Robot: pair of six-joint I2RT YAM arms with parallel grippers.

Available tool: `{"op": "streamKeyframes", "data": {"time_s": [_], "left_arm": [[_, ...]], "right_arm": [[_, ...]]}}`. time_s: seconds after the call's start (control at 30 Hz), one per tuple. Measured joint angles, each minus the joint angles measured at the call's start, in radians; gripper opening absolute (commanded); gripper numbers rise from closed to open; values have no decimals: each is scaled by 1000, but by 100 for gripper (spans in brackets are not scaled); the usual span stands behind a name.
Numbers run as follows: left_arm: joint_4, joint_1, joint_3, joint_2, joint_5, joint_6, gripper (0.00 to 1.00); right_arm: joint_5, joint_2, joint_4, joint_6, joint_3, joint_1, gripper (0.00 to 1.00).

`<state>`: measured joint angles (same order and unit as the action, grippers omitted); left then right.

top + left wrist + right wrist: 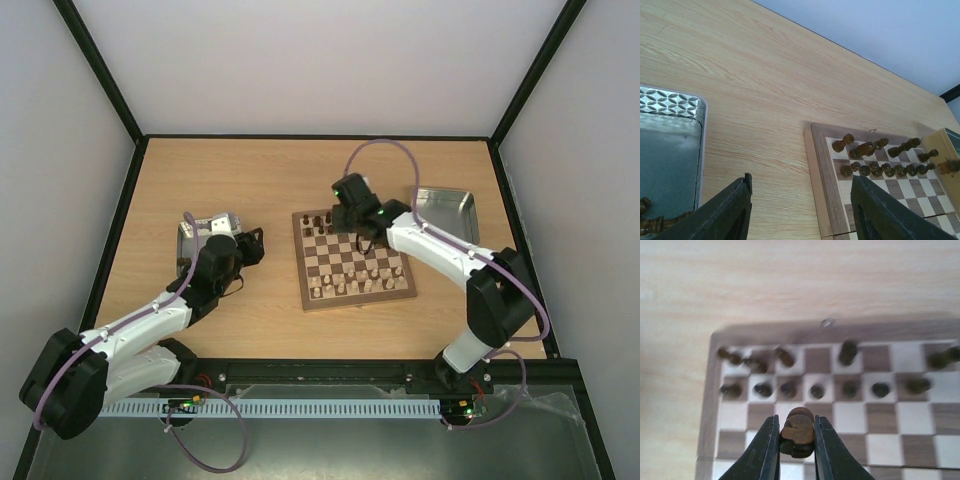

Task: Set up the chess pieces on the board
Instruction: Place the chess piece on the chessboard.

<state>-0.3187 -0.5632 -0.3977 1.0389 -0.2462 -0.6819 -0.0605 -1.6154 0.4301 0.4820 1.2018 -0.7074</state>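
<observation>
The board (pixel 354 262) lies at the table's middle; it also shows in the left wrist view (pixel 822 165) and the right wrist view (pixel 710 390). Dark chess pieces (pixel 322 221) stand in its two far rows, also seen from the right wrist (pixel 790 388) and the left wrist (pixel 875 169). My right gripper (pixel 797 436) is shut on a dark brown chess piece (pixel 797 431) and holds it above the board's far half (pixel 357 222). My left gripper (pixel 800 200) is open and empty, over bare table between the left tray and the board (pixel 245 248).
A metal tray (pixel 198 232) sits under my left arm, with a few dark pieces (pixel 646 220) in it. A second metal tray (pixel 446 207) is at the far right. Pale pieces (pixel 345 287) stand on the board's near rows.
</observation>
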Motion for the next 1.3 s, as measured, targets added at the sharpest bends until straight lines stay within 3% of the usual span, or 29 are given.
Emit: {"op": "streamKeyframes", "data": {"time_s": [0.37,0.67,1.07,1.3], "left_arm": [[19,2,-7,-3,0,1,57],[29,2,-7,-5,0,1,57],[43,2,-8,-5,1,0,58],[43,2,-8,-5,2,0,58]], "right_arm": [[-33,-74,18,-3,55,212,11],[-55,-222,26,-4,114,235,11],[-91,-288,31,-8,151,243,13],[-105,-291,33,-11,153,243,21]]}}
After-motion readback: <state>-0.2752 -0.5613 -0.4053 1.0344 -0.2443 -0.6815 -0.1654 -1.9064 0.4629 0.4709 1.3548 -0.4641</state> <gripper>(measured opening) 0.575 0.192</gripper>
